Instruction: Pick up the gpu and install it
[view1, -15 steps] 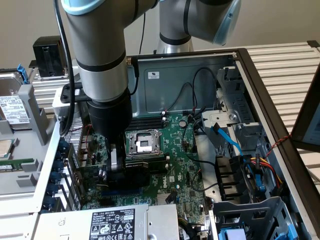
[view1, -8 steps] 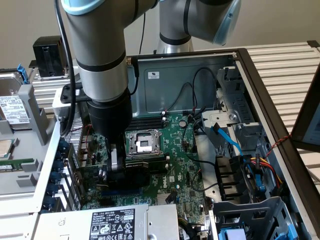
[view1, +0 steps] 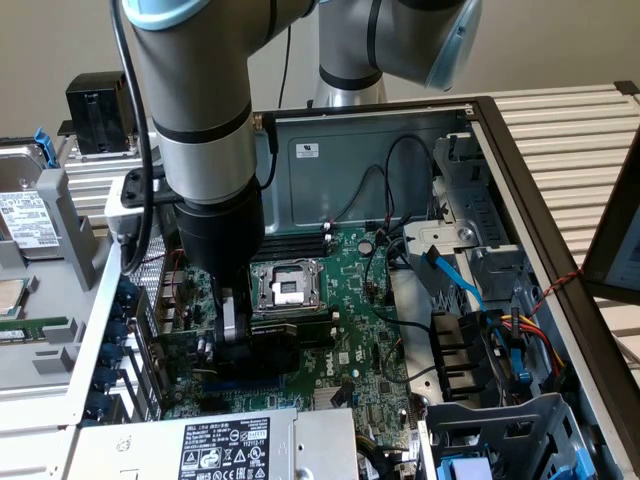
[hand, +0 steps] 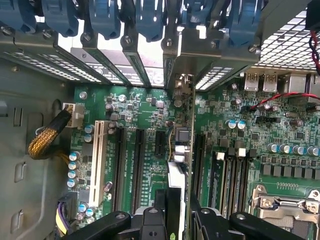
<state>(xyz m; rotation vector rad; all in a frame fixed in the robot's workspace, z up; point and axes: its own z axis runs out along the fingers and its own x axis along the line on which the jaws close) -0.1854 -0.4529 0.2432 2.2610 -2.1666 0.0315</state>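
Wrist view shows the gpu (hand: 186, 145) edge-on, gripped in my claw (hand: 172, 215) and standing upright over a motherboard (hand: 150, 115) slot. I hold it vertical so its edge lines up with the slot, bracket toward the case's rear openings (hand: 150, 70).

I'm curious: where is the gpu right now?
The gpu stands on edge in the gripper, low over the motherboard's expansion slots, beside the CPU socket.
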